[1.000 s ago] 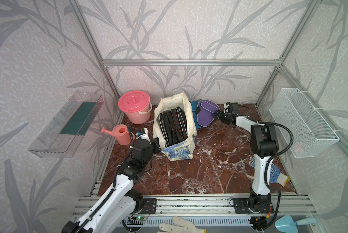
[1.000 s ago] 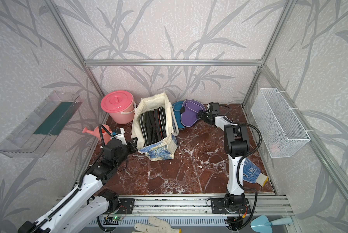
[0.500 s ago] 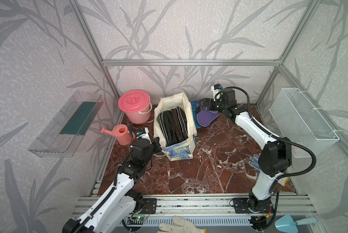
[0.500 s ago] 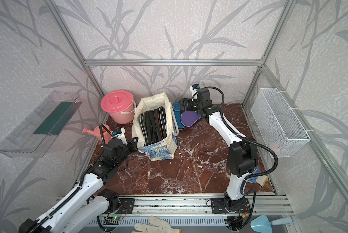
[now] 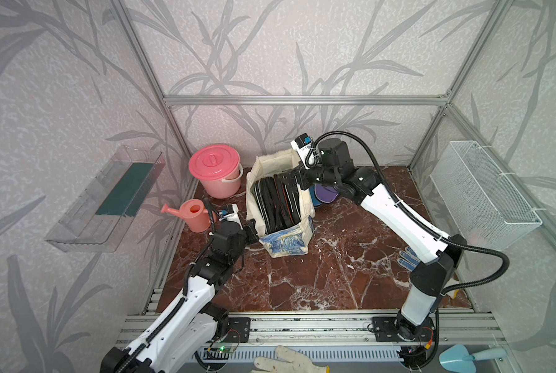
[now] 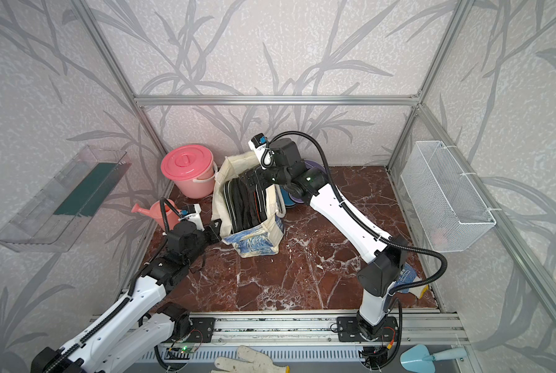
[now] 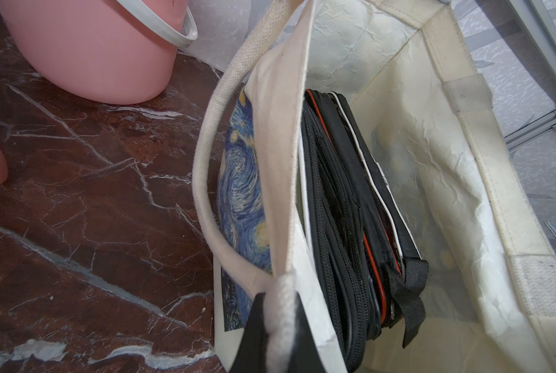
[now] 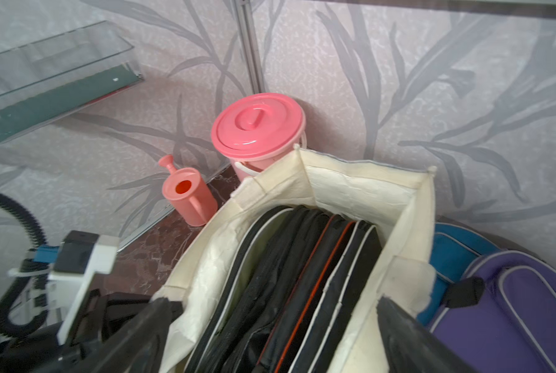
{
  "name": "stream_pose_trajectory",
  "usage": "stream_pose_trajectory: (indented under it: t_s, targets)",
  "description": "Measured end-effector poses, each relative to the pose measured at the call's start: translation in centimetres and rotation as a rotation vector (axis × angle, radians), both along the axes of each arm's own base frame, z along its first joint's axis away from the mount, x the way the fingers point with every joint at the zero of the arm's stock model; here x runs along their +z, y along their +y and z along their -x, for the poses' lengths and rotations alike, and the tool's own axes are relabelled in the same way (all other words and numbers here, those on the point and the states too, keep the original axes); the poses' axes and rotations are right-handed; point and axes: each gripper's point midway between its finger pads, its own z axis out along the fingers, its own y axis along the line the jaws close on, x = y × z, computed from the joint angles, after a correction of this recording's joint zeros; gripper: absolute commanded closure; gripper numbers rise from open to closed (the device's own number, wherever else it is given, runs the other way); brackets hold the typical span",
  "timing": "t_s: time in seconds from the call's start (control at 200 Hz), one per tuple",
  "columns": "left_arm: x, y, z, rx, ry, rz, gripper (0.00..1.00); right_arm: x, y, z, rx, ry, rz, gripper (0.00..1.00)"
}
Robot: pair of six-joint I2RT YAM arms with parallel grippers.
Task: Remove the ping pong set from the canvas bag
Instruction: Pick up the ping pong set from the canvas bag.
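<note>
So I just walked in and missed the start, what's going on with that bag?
The left claw is shut on the rim of the canvas bag, steadying it. The right claw hangs open over its mouth, above the black cases standing inside. A purple case and a teal case lie outside, beside it.

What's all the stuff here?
Canvas bag: 1, cream, blue swirls, centre.
Zipped paddle cases: several, black, upright in bag.
Purple case, teal case: 2, beside bag.
Lidded bucket: 1, pink, back corner.
Watering can: 1, pink, by bucket.
Wall shelf: 1, clear, side wall.
Wire basket: 1, white, opposite wall.
White glove, blue-dotted glove: 2, near front.
Trowel: 1, light blue, front corner.
Left gripper: shut on bag rim.
Right gripper: open over bag.
</note>
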Motion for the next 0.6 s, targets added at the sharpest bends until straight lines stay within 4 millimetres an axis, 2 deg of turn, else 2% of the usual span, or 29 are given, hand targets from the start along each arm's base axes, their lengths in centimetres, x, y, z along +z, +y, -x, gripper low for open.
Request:
stream_pose_trajectory:
  t_s: [0.095,0.205,0.6]
  targets:
    - [0.0,0.0,0.0,-0.002,0.000,0.000,1.00,0.6,0.7,0.6,0.022,-0.009,0.009,0.00]
    - [0.0,-0.1,0.0,-0.004,-0.002,0.000,1.00,-0.2,1.6,0.6,0.035,0.016,0.035,0.00]
    - [0.2,-0.3,-0.2,-0.012,-0.010,0.004,1.00,-7.4,4.8,-1.2,0.054,0.173,0.179,0.04]
